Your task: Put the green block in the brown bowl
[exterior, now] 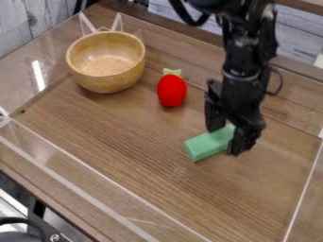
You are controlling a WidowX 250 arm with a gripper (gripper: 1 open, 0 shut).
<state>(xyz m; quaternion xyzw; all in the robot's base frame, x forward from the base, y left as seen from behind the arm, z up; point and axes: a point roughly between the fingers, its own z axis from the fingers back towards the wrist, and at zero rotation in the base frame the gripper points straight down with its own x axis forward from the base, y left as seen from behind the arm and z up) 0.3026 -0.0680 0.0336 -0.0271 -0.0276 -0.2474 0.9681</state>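
The black arm [247, 57] is reaching down from the far right, its wrist standing near vertical. The gripper [228, 132] is pointing straight down, jaws spread wide, fingertips [241, 143] sitting low near the table surface.

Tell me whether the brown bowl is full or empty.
Empty. The brown bowl shows only its smooth tan inside; the green block lies on the table, away from it, under the gripper.
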